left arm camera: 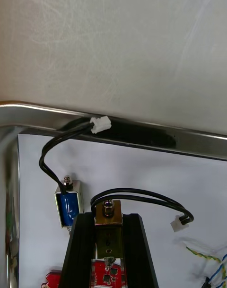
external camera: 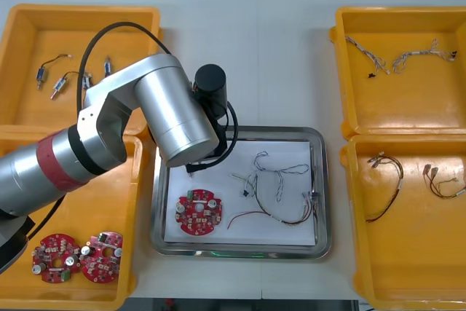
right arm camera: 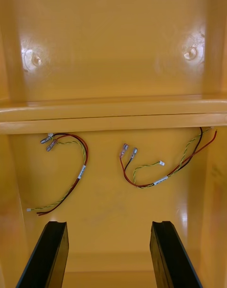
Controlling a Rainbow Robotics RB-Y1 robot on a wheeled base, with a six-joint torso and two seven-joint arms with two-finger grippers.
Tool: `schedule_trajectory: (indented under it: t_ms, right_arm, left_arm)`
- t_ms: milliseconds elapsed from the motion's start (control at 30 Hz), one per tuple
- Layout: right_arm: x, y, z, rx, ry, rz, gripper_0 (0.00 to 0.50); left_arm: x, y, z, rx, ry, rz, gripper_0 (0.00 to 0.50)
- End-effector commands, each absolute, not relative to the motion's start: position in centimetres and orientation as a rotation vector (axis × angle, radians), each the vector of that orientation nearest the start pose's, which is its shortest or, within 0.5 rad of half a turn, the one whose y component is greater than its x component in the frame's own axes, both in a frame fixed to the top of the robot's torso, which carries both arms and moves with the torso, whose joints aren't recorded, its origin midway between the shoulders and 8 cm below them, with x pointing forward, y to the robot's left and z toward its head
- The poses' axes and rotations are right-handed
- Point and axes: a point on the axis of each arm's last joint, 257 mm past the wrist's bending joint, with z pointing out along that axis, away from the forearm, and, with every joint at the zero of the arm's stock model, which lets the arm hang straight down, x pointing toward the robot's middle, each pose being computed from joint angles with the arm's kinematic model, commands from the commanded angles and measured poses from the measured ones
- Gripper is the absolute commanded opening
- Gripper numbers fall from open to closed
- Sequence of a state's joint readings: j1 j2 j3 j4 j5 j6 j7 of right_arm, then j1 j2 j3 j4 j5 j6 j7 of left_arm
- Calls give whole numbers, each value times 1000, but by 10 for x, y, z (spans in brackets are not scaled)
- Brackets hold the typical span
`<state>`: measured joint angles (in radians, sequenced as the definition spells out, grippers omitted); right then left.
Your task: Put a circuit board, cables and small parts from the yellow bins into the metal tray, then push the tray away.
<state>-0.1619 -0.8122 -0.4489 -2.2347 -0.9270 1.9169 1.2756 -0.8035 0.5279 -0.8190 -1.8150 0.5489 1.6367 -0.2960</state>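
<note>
Left wrist view shows the left gripper (left arm camera: 109,217) closed on a small metal part (left arm camera: 108,240) with a looping black cable (left arm camera: 137,193). It holds the part over the white inside of the metal tray (left arm camera: 47,109), near the rim and beside a blue-bodied part (left arm camera: 68,205) lying there. A circuit board (external camera: 198,212) and thin cables (external camera: 277,194) also lie in the tray. The right gripper (right arm camera: 109,224) hangs wide open and empty over a yellow bin (right arm camera: 113,113) of red and yellow cables (right arm camera: 71,174).
</note>
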Motion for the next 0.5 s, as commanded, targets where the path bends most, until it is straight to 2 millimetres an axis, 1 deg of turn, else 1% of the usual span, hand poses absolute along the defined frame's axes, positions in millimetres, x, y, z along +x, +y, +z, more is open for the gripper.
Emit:
schedule_trajectory:
  t_ms: [33, 167, 500]
  right_arm:
    - [371, -391, -116, 37, 2563, 1, 500]
    - [371, -391, -116, 39, 2563, 2, 500]
    - [371, -392, -116, 44, 2563, -4, 500]
  left_arm:
    - [442, 72, -266, -249, 2665, -87, 0]
    - [440, 73, -271, -246, 2667, -77, 0]
    - [444, 73, -269, -264, 2647, -84, 0]
